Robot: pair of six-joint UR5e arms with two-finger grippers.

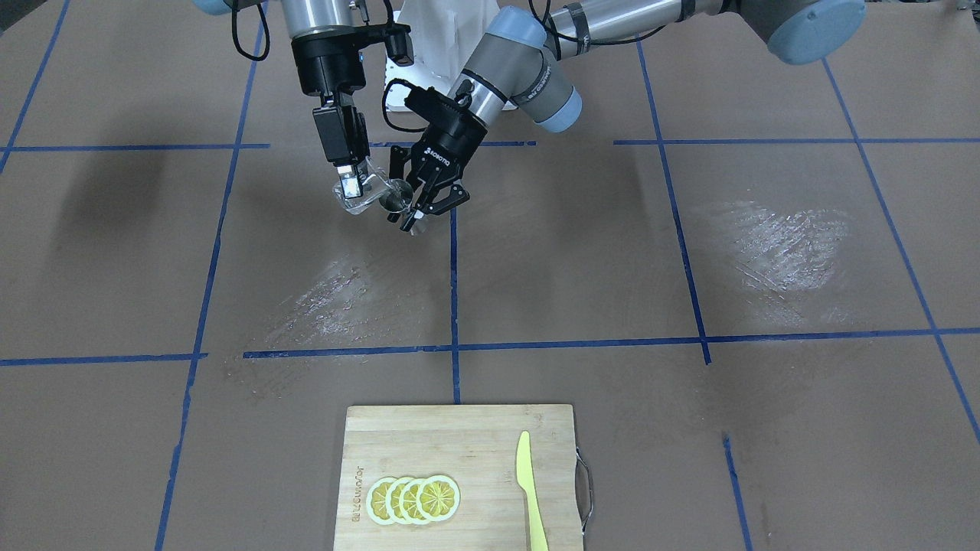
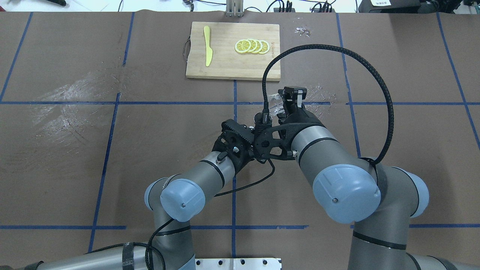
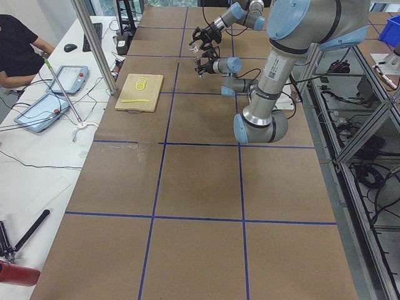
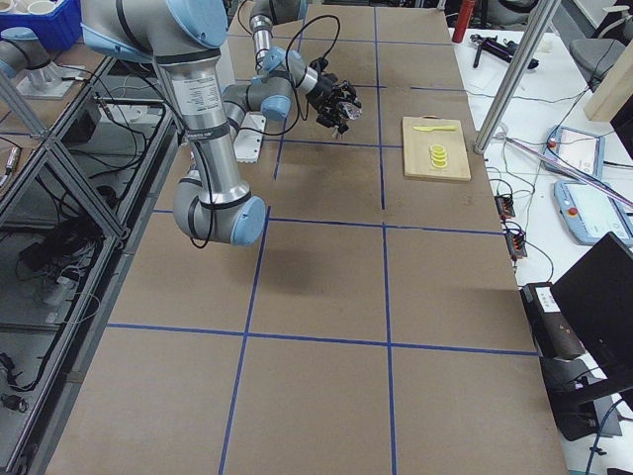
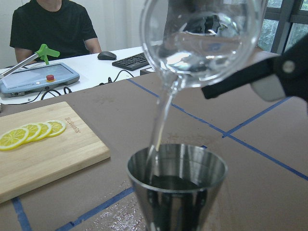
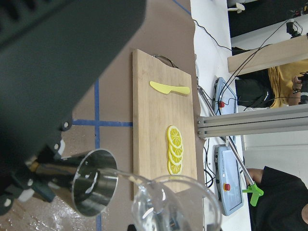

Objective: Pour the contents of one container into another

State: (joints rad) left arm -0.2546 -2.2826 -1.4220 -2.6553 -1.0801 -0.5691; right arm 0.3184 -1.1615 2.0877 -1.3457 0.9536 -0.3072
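A clear glass (image 1: pixel 360 191) is tilted over a steel measuring cup (image 1: pixel 393 200), above the table near the robot's base. My right gripper (image 1: pixel 351 184) is shut on the glass. My left gripper (image 1: pixel 417 203) is shut on the steel cup and holds it upright just under the glass's lip. In the left wrist view a thin stream of water (image 5: pixel 161 120) falls from the glass (image 5: pixel 202 38) into the steel cup (image 5: pixel 177 183), which holds some liquid. The right wrist view shows the glass's rim (image 6: pixel 175 204) next to the steel cup (image 6: pixel 94 187).
A wooden cutting board (image 1: pixel 475 444) lies at the table's far edge with lemon slices (image 1: pixel 413 499) and a yellow plastic knife (image 1: pixel 528 490) on it. Wet smears (image 1: pixel 329 298) mark the brown paper. An operator (image 5: pixel 48 24) sits beyond the table.
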